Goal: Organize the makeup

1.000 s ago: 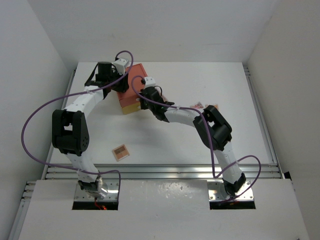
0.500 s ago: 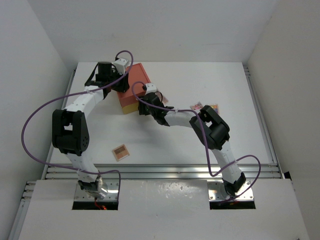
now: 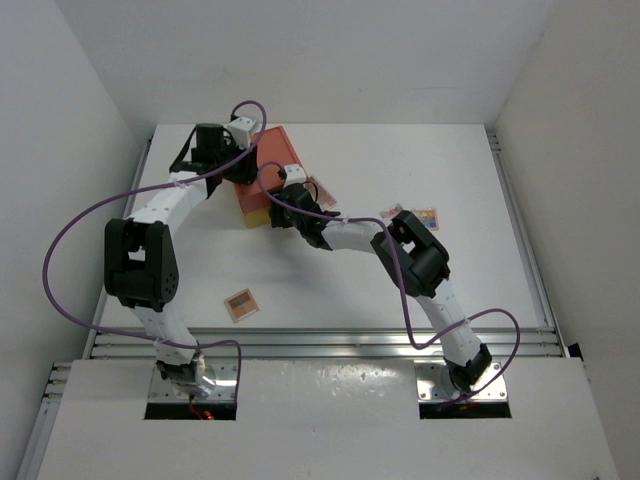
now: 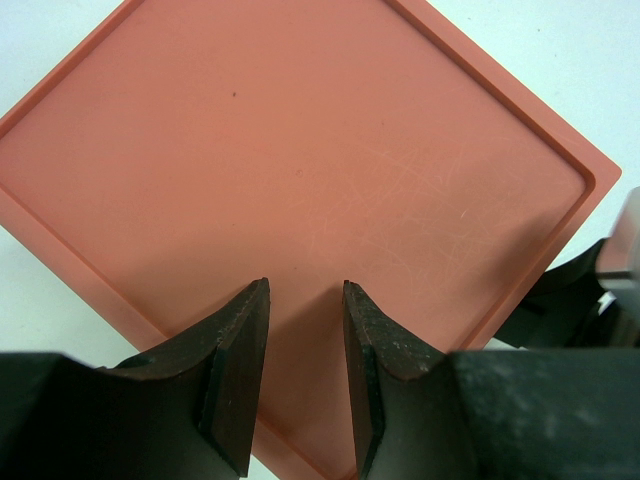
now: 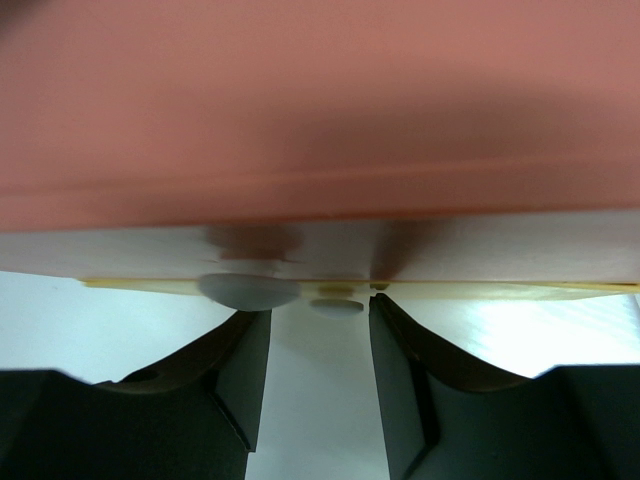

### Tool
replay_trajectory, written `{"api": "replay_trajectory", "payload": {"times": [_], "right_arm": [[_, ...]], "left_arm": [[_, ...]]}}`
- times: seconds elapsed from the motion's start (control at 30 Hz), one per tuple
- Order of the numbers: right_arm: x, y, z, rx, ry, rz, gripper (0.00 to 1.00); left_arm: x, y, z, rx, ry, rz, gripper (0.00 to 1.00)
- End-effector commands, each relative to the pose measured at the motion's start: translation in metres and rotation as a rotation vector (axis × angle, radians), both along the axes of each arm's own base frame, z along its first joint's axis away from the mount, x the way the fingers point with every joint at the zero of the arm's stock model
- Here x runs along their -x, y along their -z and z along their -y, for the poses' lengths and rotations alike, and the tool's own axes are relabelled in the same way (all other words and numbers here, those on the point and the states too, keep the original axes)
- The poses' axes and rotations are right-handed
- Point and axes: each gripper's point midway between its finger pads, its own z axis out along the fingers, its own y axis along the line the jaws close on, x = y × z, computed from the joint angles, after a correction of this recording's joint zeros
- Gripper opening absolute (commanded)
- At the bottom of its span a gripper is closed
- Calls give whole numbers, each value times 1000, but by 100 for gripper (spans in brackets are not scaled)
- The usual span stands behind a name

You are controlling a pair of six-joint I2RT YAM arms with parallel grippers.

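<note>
Starting close by: small orange palette point(image 3: 240, 303) flat on the white desk point(image 3: 330, 290), alone, well apart from both arms. Looks light, thin and hard, maybe slippery; best pinched across two side edges. Farther out on the right, a multicoloured palette point(image 3: 426, 216), same kind of hold. Farthest, the orange-red drawer box point(image 3: 280, 150). Left gripper point(image 4: 305, 290) over its top, fingers a little apart, holding nothing. Right gripper point(image 5: 312, 320) at its front, fingers apart by a grey knob point(image 5: 250, 290), holding nothing. No brushes in sight.
</note>
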Motion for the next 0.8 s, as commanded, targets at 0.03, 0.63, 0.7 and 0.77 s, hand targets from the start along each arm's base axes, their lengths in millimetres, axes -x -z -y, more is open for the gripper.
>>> {"api": "replay_trajectory", "payload": {"times": [0.03,0.63,0.7,0.77], "right_arm": [[-11,-17,-7,-8,23,59,38],[-24,-26,-6,30,12,138,8],[-24,-27,-3,37,14,147,0],[-23,-28,-2,44,6,156,0]], "left_arm": [[32,48,9,27,12,-205,40],[34,51,8,26,12,-214,40],[34,51,8,26,12,-214,40],[34,51,8,26,12,-214,40]]}}
